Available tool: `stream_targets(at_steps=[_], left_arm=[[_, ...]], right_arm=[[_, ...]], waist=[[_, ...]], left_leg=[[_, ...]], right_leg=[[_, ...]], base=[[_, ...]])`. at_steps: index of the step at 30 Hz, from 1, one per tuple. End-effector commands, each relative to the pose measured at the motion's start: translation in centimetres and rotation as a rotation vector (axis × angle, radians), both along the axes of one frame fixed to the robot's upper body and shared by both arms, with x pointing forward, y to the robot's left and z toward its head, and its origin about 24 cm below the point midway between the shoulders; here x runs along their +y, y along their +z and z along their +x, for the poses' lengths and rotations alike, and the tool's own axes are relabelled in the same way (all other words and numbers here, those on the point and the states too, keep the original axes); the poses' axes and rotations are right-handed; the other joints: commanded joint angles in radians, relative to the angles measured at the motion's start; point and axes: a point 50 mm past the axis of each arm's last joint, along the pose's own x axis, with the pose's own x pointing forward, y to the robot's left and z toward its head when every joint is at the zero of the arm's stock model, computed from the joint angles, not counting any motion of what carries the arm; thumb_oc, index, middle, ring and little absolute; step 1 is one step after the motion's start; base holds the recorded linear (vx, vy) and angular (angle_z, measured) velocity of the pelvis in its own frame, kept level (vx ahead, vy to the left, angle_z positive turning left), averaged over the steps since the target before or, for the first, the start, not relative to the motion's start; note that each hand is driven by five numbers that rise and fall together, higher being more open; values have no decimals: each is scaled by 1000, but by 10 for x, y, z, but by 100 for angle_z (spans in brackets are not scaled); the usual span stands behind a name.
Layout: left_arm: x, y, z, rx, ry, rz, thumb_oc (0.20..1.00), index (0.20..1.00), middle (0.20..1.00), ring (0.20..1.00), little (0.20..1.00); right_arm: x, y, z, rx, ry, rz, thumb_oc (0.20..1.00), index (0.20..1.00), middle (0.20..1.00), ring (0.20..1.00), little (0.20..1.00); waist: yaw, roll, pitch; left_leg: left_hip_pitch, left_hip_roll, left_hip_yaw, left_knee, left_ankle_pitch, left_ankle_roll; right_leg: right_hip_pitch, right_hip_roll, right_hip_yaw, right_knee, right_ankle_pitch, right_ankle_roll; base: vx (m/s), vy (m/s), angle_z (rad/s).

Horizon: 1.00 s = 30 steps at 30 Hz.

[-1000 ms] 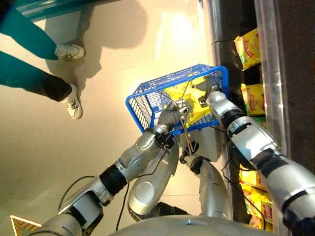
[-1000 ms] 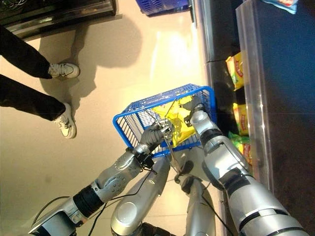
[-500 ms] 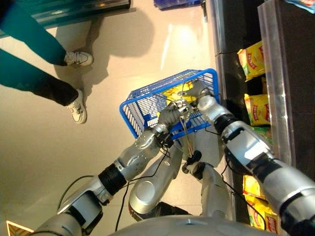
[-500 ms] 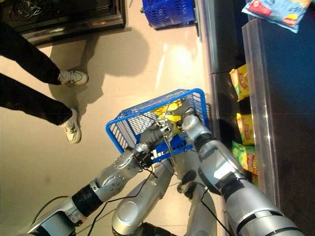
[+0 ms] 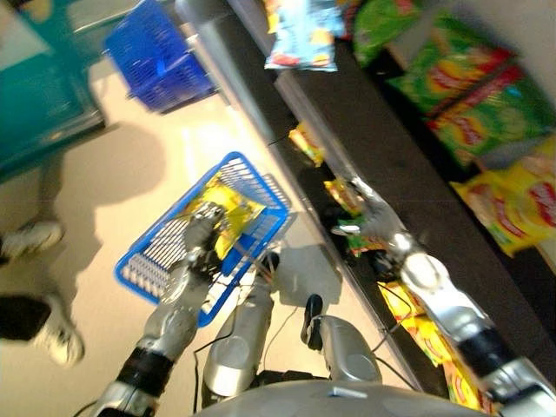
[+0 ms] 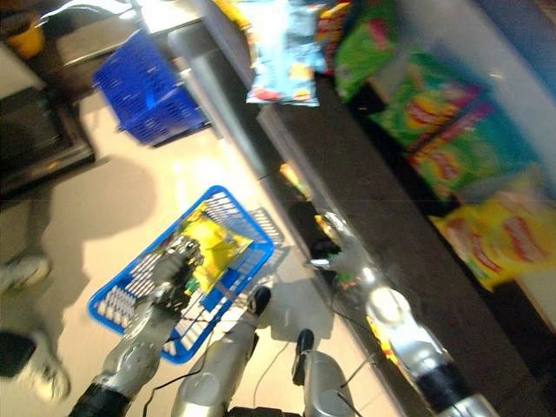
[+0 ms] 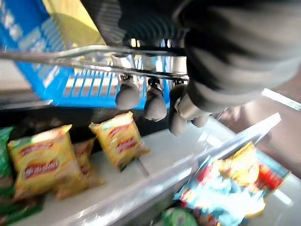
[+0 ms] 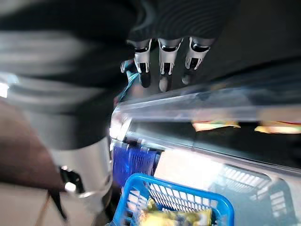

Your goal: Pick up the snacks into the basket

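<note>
My left hand (image 5: 201, 233) is shut on the wire handle (image 7: 89, 52) of the blue basket (image 5: 148, 269), its fingers (image 7: 154, 101) curled round the wire. A yellow snack bag (image 5: 233, 211) lies inside the basket. My right hand (image 5: 363, 217) is out of the basket, beside the lower shelf's front edge, with straight fingers (image 8: 162, 59) holding nothing. Yellow snack bags (image 7: 118, 139) lie on the lower shelf near it. In the right wrist view the basket (image 8: 186, 192) hangs apart from the right hand.
Shelves (image 5: 408, 200) run along the right with a clear front rail, stocked with a light blue bag (image 5: 301, 33), green bags (image 5: 465, 91) and yellow bags (image 5: 521, 204). A second blue basket (image 5: 158, 54) stands on the floor farther off. A person's shoes (image 5: 59, 340) are at the left.
The camera has swung towards the shelves. My right hand has come out of the basket and gone to the shelf edge, leaving the yellow bag inside. The left hand still holds the handle.
</note>
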Motion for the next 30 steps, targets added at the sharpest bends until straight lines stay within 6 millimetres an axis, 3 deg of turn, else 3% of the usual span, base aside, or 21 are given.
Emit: stream_targets(at_steps=[1, 5, 7, 8, 9, 11, 12, 14, 15, 16, 18, 20, 21, 22, 24, 25, 26, 27, 29, 30], left_arm=[[-14, 71, 16, -434, -62, -42, 200, 200, 200, 200, 200], [2, 65, 13, -410, 25, -38, 200, 200, 200, 200, 200], [20, 59, 9, -385, 123, 10, 200, 200, 200, 200, 200], [20, 59, 9, -385, 123, 10, 200, 200, 200, 200, 200], [25, 48, 7, -337, 163, 9, 200, 200, 200, 200, 200], [27, 41, 6, -308, 171, 22, 200, 200, 200, 200, 200], [34, 22, 0, -217, 218, 40, 200, 200, 200, 200, 200], [39, 13, -4, -177, 237, 66, 200, 200, 200, 200, 200], [46, -9, -13, -66, 271, 111, 200, 200, 200, 200, 200], [46, -9, -13, -67, 271, 111, 200, 200, 200, 200, 200], [54, -45, -28, 118, 280, 217, 200, 200, 200, 200, 200], [56, -65, -36, 231, 258, 302, 200, 200, 200, 200, 200], [56, -65, -36, 229, 259, 302, 200, 200, 200, 200, 200], [60, -88, -47, 362, 246, 348, 200, 200, 200, 200, 200], [61, -101, -57, 437, 271, 343, 200, 200, 200, 200, 200], [62, -112, -65, 501, 270, 356, 200, 200, 200, 200, 200], [62, -112, -65, 501, 270, 356, 200, 200, 200, 200, 200], [59, -126, -76, 587, 258, 357, 200, 200, 200, 200, 200], [56, -132, -79, 626, 257, 347, 200, 200, 200, 200, 200], [47, -144, -90, 698, 234, 327, 200, 200, 200, 200, 200]], right_arm=[[-5, 12, 1, -3, 100, 125, 1000, 1000, 1000, 1000, 1000], [-15, 11, 3, 7, 29, 276, 1000, 1000, 1000, 1000, 1000], [-19, 17, 13, -39, -41, 436, 1000, 1000, 1000, 1000, 1000], [-19, 17, 13, -39, -41, 436, 1000, 1000, 1000, 1000, 1000], [-26, 19, 13, -83, -110, 561, 1000, 1000, 1000, 1000, 1000], [-29, 18, 14, -104, -164, 634, 1000, 1000, 1000, 1000, 1000], [-31, 10, 15, -127, -263, 805, 1000, 1000, 1000, 1000, 1000], [-33, 5, 14, -128, -312, 831, 1000, 1000, 1000, 1000, 1000], [-46, -8, 13, -152, -491, 898, 1000, 1000, 1000, 1000, 1000], [-46, -8, 13, -153, -491, 898, 1000, 1000, 1000, 1000, 1000], [-66, -39, 5, -111, -762, 923, 1000, 1000, 1000, 1000, 1000], [-81, -56, -5, -75, -921, 888, 1000, 1000, 1000, 1000, 1000], [-81, -55, -4, -76, -921, 888, 1000, 1000, 1000, 1000, 1000], [-94, -80, -22, 8, -1080, 843, 1000, 1000, 1000, 1000, 1000], [-98, -92, -30, 60, -1144, 807, 1000, 1000, 1000, 1000, 1000], [-104, -100, -36, 104, -1185, 731, 1000, 1000, 1000, 1000, 1000], [-104, -100, -36, 104, -1185, 731, 1000, 1000, 1000, 1000, 1000], [-110, -108, -45, 138, -1238, 699, 1000, 1000, 1000, 1000, 1000], [-114, -112, -48, 163, -1259, 671, 1000, 1000, 1000, 1000, 1000], [-117, -121, -57, 227, -1281, 624, 1000, 1000, 1000, 1000, 1000]], waist=[[-47, 48, -132], [-66, 38, -134], [-57, 57, -127], [-57, 57, -128], [-60, 74, -146], [-58, 77, -156], [-57, 87, -185], [-47, 88, -197], [-40, 96, -223], [-37, 97, -225], [-50, 108, -253], [-67, 114, -263], [-64, 116, -265], [-100, 121, -261], [-105, 125, -254], [-105, 130, -248], [-105, 131, -248], [-120, 148, -237], [-130, 156, -231], [-141, 159, -225]], left_leg=[[78, -13, -23, -52, -117, -9], [93, 7, 50, -72, -119, -4], [98, 59, 121, -79, -110, -11], [97, 59, 121, -79, -110, -11], [105, 82, 152, -91, -105, -12], [112, 89, 171, -98, -105, -7], [119, 111, 213, -104, -112, -4], [125, 118, 235, -111, -112, -4], [125, 129, 265, -115, -108, -5], [121, 131, 267, -115, -105, -6], [120, 146, 292, -117, -101, -13], [104, 155, 291, -97, -103, -21], [99, 160, 294, -96, -100, -22], [82, 191, 278, -76, -81, -35], [78, 223, 274, -75, -54, -53], [72, 252, 276, -82, -29, -72], [71, 254, 276, -83, -28, -72], [57, 305, 267, -111, 38, -106], [54, 320, 259, -128, 57, -118], [58, 328, 254, -158, 65, -125]], right_leg=[[-67, 6, 63, -101, 210, 79], [-90, 19, 112, -107, 260, 88], [-102, 8, -9, -60, 232, 86], [-103, 8, -10, -60, 232, 86], [-74, 2, -63, -18, 181, 66], [-64, 4, -60, 4, 163, 61], [-25, -13, -62, 14, 131, 54], [-1, -29, -62, 8, 129, 54], [40, -65, -50, -6, 142, 61], [36, -63, -48, -10, 148, 60], [73, -84, 32, -26, 166, 79], [89, -81, 117, -35, 161, 87], [84, -77, 121, -39, 169, 86], [87, 1, 227, -36, 81, 71], [84, 31, 207, -39, 23, 36], [85, 48, 183, -52, 4, 26], [84, 49, 183, -53, 6, 25], [78, 102, 184, -50, -18, 0], [71, 122, 174, -42, -21, -12], [78, 141, 155, -47, -24, -22]], base=[[-13, 142, -104], [-87, 74, -85], [-100, 39, -147], [-67, 40, -176], [-55, 25, -117], [-50, 13, -29], [-32, -4, -27], [-45, -58, -62], [-55, -98, -89], [-89, -141, -105], [-98, -169, -61], [-83, -174, -61], [-73, -281, -47], [-70, -273, -47], [-106, -399, -28], [-109, -311, -1], [-205, -464, 0], [-171, -423, -3], [-149, -396, 0], [-80, -241, 26]])
